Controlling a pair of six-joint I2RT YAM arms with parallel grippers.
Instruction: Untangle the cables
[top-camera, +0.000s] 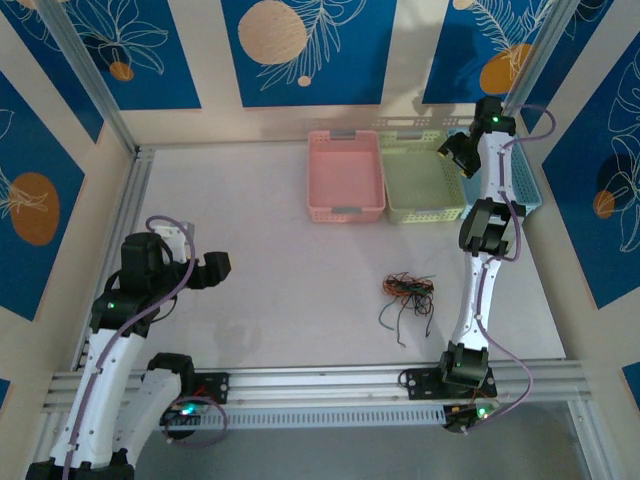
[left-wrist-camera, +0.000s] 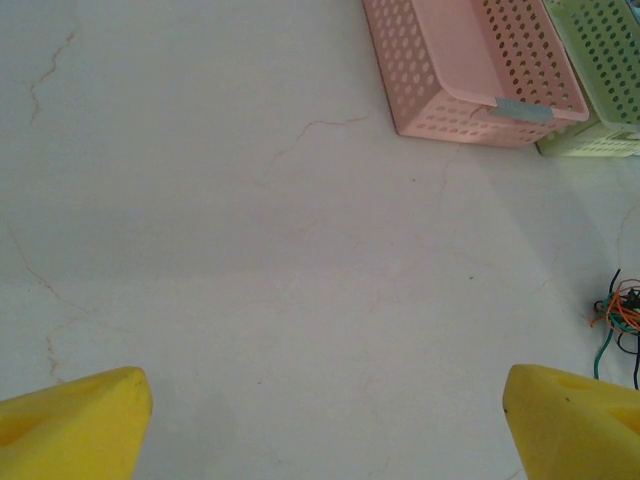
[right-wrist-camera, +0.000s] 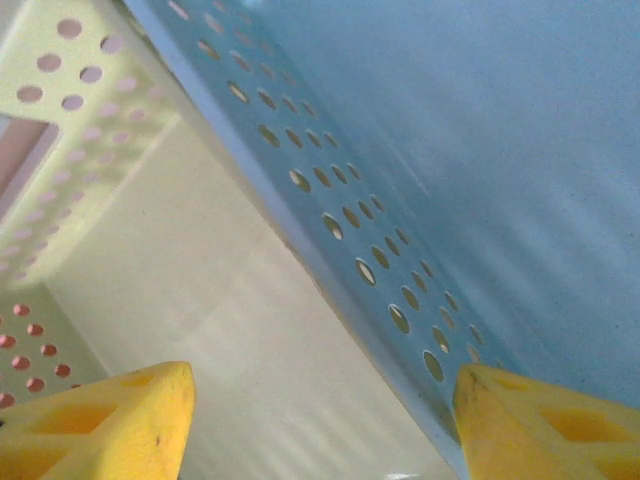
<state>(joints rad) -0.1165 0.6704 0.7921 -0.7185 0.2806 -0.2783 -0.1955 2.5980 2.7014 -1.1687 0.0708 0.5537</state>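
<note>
White bench (top-camera: 280, 300), faint hairline cracks in its top. 3 perforated plastic baskets in a row along far edge, rt of centre. Pink basket (top-camera: 345, 175) is leftmost, pale green basket (top-camera: 425, 180) is side by side w/ it on the rt, and blue basket (top-camera: 530, 195) is just beside that, twd far-rt corner. Alu rail (top-camera: 330, 380) along near edge. Walls carry blue panels (top-camera: 300, 50) w/ orange discs & white leaf outlines.

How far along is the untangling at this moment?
Done: nothing that shows. The cables lie in one knotted bundle on the table, with black, orange and green strands crossing. In hand: nothing. The left gripper is open and well apart from the bundle, and the right gripper is open above the green basket. Left: all of the separating.
</note>
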